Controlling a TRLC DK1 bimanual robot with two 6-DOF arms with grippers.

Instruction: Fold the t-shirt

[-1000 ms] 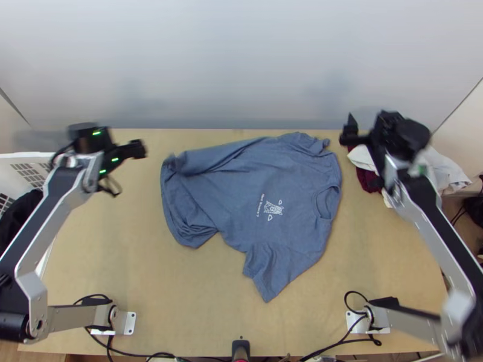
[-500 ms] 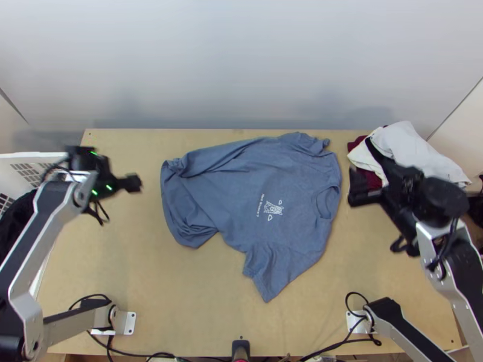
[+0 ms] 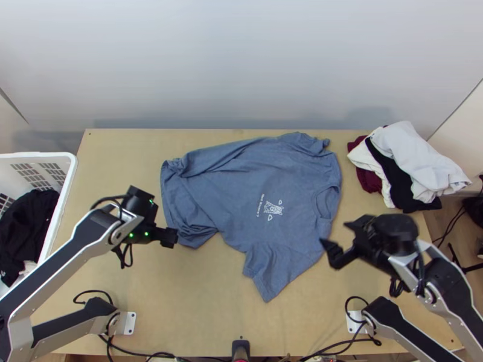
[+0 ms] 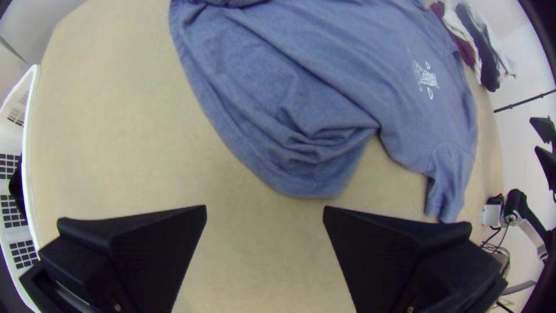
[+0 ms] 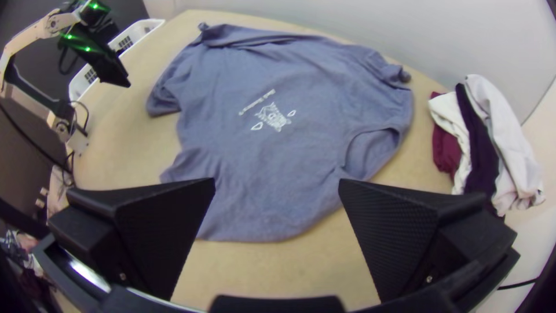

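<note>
Clock positions are following the top view, with 12 o'clock pointing at the tabletop's far edge. The left hand (image 3: 172,237) is standing near the t-shirt (image 3: 271,181), at its 8 o'clock corner. In the left wrist view its two fingers are standing spread, with bare tabletop (image 3: 199,301) showing between the tips; they are gripping nothing. The right hand (image 3: 335,233) is standing at the garment's 4 o'clock side, just beyond the collar (image 3: 328,202). Its fingers are also standing spread and holding nothing; whether a tip is touching the cloth is hard to judge from above.

The t-shirt is occupying the middle of the tabletop, lying mostly spread, with the white print (image 3: 273,208) facing up. The collar is pointing toward 3 o'clock and the hem end toward 9 o'clock. The cloth is wrinkling and doubling over at the 8 o'clock corner. One sleeve (image 3: 265,274) is extending toward 6 o'clock; the other (image 3: 308,143) is lying rumpled at 1 o'clock.

Farther out, a pile of clothes (image 3: 416,160) in white, black and dark red is lying at the tabletop's 2 o'clock corner. A white basket (image 3: 67,181) is standing at 9 o'clock, containing dark cloth (image 3: 27,223).
</note>
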